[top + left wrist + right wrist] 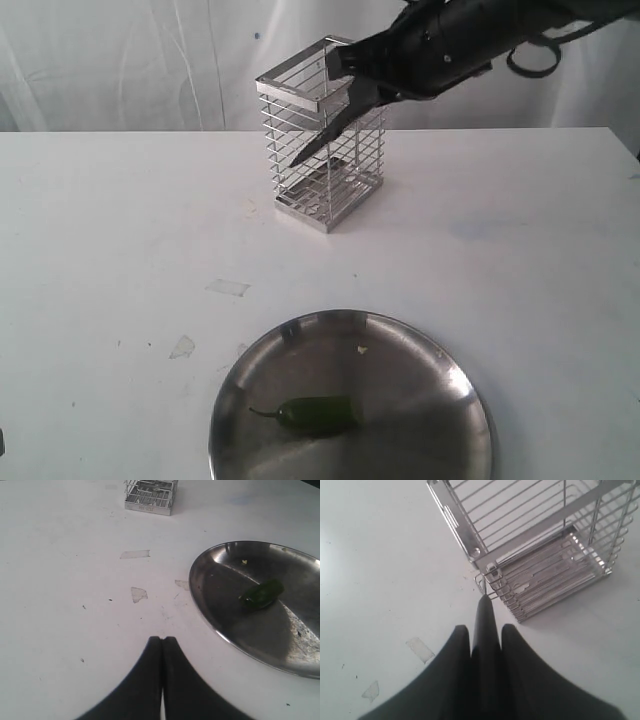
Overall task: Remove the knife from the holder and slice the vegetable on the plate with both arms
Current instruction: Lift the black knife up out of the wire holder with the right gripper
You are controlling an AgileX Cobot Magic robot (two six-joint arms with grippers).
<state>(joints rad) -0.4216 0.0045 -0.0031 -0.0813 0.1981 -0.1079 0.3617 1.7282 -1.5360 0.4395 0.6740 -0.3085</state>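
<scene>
Beside the holder, knife slants tip-down.

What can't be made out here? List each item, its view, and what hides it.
- Knife handle: right wrist view, covered by the right gripper.
- Knife tip against the holder: exterior view, dark blade merges with the bars.
- Plate near rim: exterior view, cut by the bottom edge.
- Vegetable stem: left wrist view, too small.

You had a dark green chili pepper on the shiny silver plate; the knife was black.
</scene>
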